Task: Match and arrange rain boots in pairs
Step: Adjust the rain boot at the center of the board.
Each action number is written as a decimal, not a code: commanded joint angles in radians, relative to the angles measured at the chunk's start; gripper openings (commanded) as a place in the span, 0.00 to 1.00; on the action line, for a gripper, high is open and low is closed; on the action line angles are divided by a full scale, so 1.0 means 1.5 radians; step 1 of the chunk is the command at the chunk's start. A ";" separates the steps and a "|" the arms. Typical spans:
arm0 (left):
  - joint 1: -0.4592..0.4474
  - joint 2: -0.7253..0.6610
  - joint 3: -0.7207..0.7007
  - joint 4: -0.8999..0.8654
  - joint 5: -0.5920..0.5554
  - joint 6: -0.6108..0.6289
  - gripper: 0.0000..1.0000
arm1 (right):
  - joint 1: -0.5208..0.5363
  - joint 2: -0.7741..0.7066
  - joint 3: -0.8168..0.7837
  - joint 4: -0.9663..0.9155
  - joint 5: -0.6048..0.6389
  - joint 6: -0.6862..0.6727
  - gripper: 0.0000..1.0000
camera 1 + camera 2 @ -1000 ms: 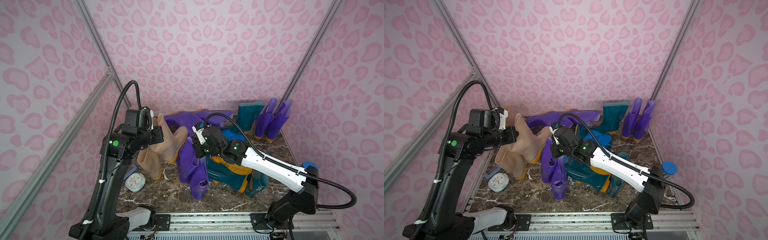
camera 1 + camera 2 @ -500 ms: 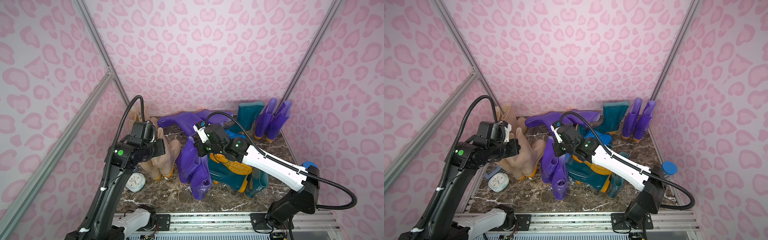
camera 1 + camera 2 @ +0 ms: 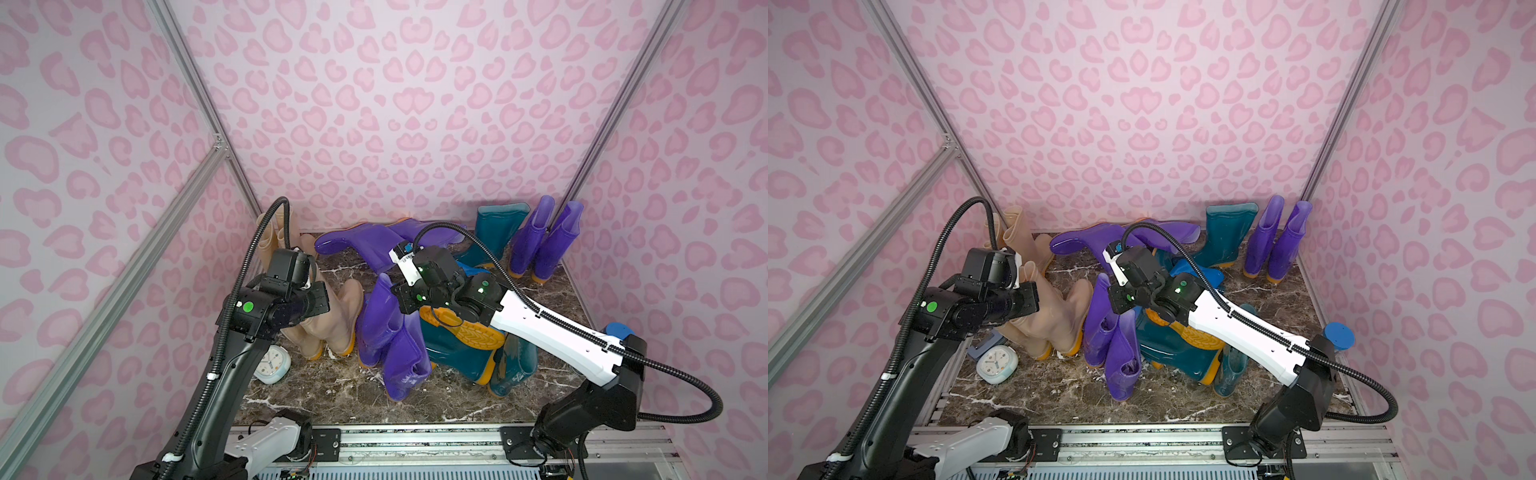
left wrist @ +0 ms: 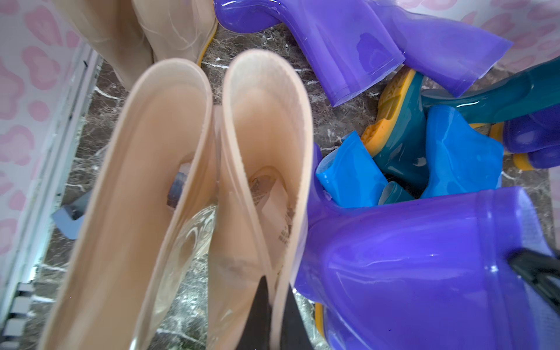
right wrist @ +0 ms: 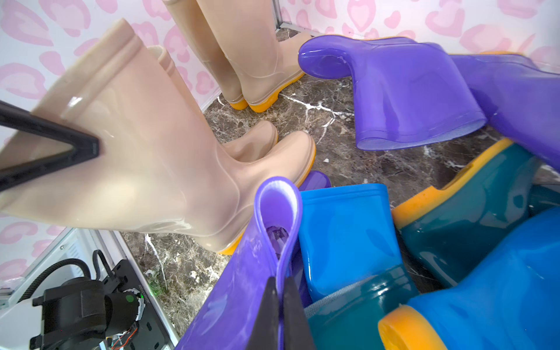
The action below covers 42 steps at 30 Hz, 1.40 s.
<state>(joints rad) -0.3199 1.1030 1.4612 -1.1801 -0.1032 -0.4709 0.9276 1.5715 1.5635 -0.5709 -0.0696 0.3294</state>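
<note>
My left gripper (image 4: 274,288) is shut on the rim of a beige rain boot (image 4: 266,121), which stands against a second beige boot (image 4: 136,181) on the marble floor; this pair (image 3: 340,320) is left of centre in both top views. My right gripper (image 5: 280,281) is shut on the rim of a purple boot (image 5: 272,206), upright in the middle (image 3: 380,316). Another purple boot (image 3: 405,357) leans against it. Bright blue boots (image 5: 342,230) and teal boots (image 3: 453,349) lie piled under the right arm.
A beige pair (image 3: 270,232) stands in the back left corner. Purple boots (image 3: 361,245) lie along the back wall, beside an upright teal boot (image 3: 494,232) and a standing purple pair (image 3: 544,241). A pale alarm clock (image 3: 272,363) lies front left.
My left arm has come down and forward, bringing the held beige boot from a raised tilt to stand on the floor beside the other beige boot. The right arm has hardly moved.
</note>
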 commanded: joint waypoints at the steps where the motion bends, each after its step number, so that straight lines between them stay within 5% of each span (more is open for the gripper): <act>1: 0.001 0.003 0.022 -0.001 -0.018 0.023 0.01 | -0.002 -0.005 0.019 0.024 0.039 -0.012 0.00; 13: 0.009 0.014 0.110 -0.063 -0.063 0.069 0.02 | -0.038 -0.007 0.007 -0.041 0.024 -0.060 0.00; 20: 0.007 0.020 -0.052 0.071 0.084 -0.007 0.02 | -0.014 -0.012 -0.009 -0.006 -0.011 -0.049 0.00; 29: -0.012 0.047 -0.052 0.104 0.034 -0.016 0.02 | -0.003 -0.003 -0.004 0.007 -0.016 -0.052 0.00; 35: -0.022 0.078 -0.057 0.119 0.076 -0.002 0.02 | -0.009 0.005 -0.019 0.040 -0.070 -0.046 0.00; 42: -0.023 0.056 -0.040 0.096 0.123 0.009 0.42 | -0.013 0.021 -0.018 0.041 -0.076 -0.048 0.00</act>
<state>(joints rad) -0.3546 1.2102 1.3628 -1.0447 0.0311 -0.4847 0.9142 1.5944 1.5333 -0.5369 -0.1772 0.2626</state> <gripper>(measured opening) 0.361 0.048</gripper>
